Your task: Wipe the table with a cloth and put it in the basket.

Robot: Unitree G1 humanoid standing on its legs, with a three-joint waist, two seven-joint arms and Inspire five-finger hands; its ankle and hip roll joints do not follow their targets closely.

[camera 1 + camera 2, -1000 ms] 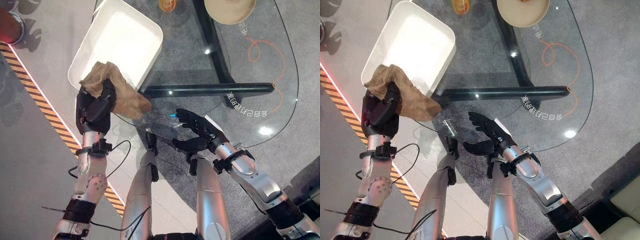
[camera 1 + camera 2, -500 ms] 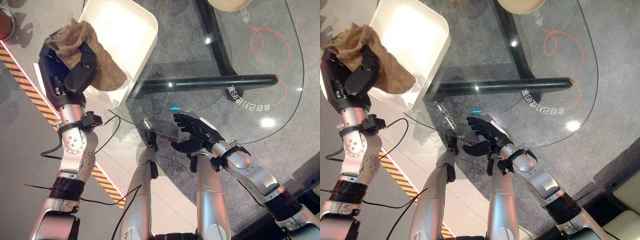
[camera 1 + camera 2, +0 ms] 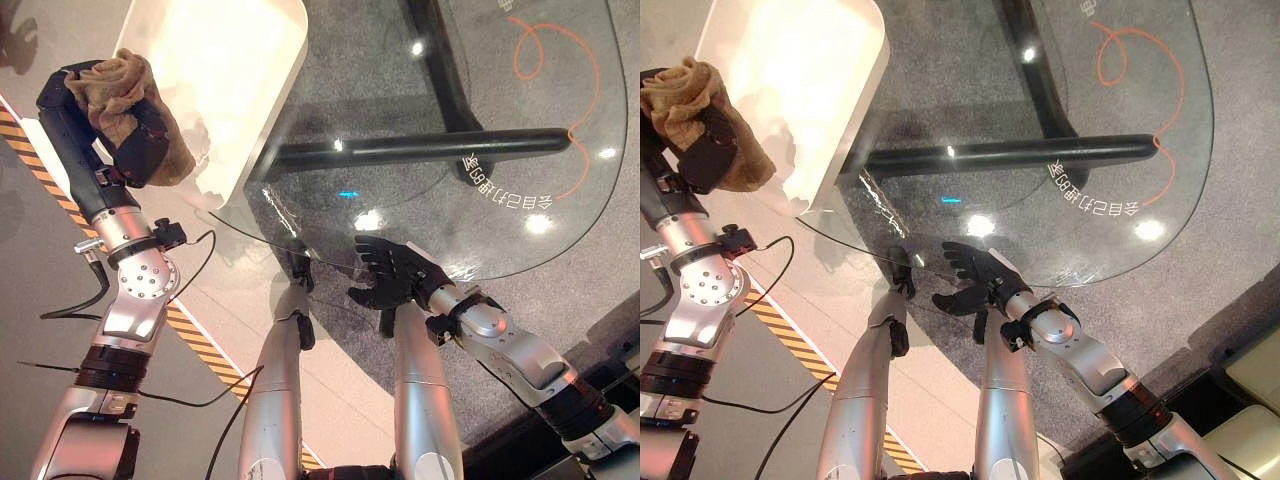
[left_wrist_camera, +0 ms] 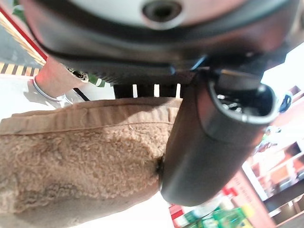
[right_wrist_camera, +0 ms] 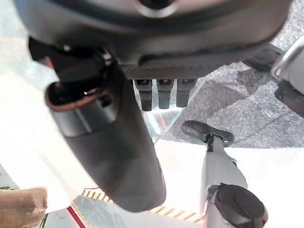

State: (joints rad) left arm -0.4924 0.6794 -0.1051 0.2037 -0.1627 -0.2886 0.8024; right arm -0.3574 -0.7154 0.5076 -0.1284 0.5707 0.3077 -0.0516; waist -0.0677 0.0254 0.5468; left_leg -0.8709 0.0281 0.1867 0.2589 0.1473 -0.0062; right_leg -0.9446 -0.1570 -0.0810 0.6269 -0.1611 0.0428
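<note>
My left hand (image 3: 140,150) is raised at the left of the scene, shut on a crumpled brown cloth (image 3: 108,80) that hangs from its grip. The cloth (image 4: 80,156) is pinched between thumb and fingers in the left wrist view. It is held at the near left rim of the white basket (image 3: 255,75), which stands on the left edge of the round glass table (image 3: 450,130). My right hand (image 3: 392,278) hovers open, fingers spread, at the table's near edge. Its straight fingers (image 5: 159,95) show in the right wrist view.
A black table base (image 3: 420,150) runs under the glass. An orange looped line (image 3: 555,60) and white lettering mark the tabletop at the right. A yellow-and-black striped strip (image 3: 190,335) crosses the floor at the left.
The camera has shifted. My left arm has carried the cloth lower and further left, off the table edge toward the basket's near side. My right hand stays open near the table's near edge.
</note>
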